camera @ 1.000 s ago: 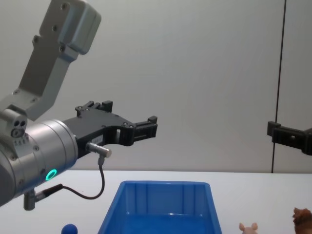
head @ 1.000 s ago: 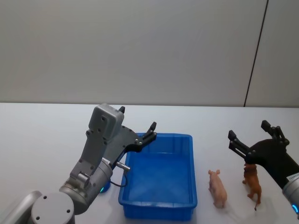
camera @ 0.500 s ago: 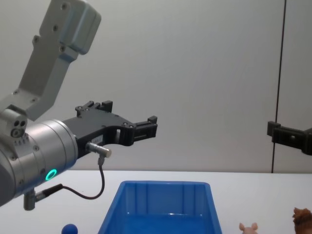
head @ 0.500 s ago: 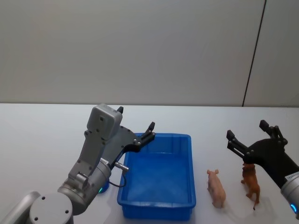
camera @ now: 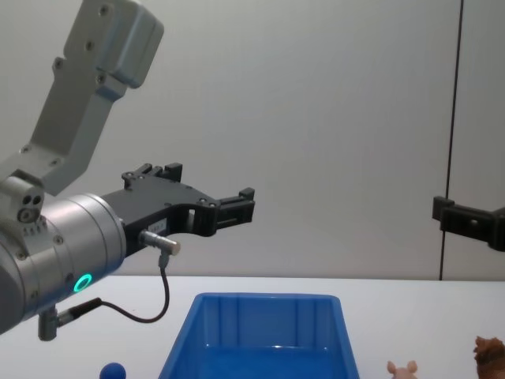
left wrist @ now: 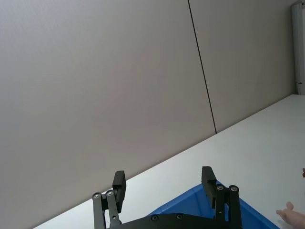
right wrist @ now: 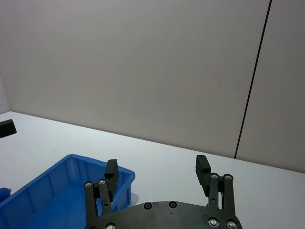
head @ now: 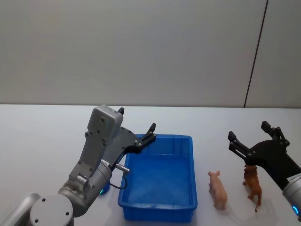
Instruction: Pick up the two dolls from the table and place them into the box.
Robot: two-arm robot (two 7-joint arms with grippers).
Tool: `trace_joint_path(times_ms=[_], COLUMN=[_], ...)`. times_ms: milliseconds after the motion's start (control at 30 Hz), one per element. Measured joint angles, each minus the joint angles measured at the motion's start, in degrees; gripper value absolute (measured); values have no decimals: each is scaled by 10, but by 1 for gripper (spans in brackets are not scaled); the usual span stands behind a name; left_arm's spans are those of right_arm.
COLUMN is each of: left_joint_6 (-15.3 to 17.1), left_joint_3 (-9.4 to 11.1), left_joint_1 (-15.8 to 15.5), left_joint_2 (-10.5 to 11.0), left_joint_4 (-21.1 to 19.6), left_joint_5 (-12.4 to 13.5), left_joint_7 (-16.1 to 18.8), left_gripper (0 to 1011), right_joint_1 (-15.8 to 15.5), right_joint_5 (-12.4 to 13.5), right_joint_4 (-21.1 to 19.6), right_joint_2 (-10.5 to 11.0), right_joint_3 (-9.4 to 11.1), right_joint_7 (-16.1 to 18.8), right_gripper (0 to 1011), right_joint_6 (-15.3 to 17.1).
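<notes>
Pink doll [head: 218,189], brown doll [head: 253,184]: unmoved on bench [head: 37,141], lower right, outside box [head: 160,214]; left gripper [head: 137,119], right gripper [head: 248,130] unchanged, wide open, empty; pickup unstarted.

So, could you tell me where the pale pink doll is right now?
In the head view, the pale pink doll is on the table on the robot's right, between the blue box and the reddish-brown doll.

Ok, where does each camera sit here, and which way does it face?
Head: high, facing down on the box, pink doll, brown doll, left gripper and right gripper.
Chest: low, facing forward across the table; left gripper large.
Left wrist: faces the wall past its open fingers.
Right wrist: the same, past its own fingers.
All four share the box.
</notes>
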Motion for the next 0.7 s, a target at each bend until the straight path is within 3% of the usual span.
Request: trace_joint_path(times_ms=[267, 700], left_joint_6=[0, 0], left_joint_3=[0, 0], left_joint_1=[0, 0], left_joint_2=[0, 0], left_joint_4=[0, 0], left_joint_5=[0, 0], left_joint_7=[0, 0], left_gripper=[1001, 1001], right_joint_1=[-1, 9], right_joint_5=[-7, -30], right_joint_4=[0, 28], right_joint_2=[-4, -14], right_joint_3=[-1, -1], right_joint_7=[-15, -48], right_gripper=[999, 999], right_joint_6=[11, 67])
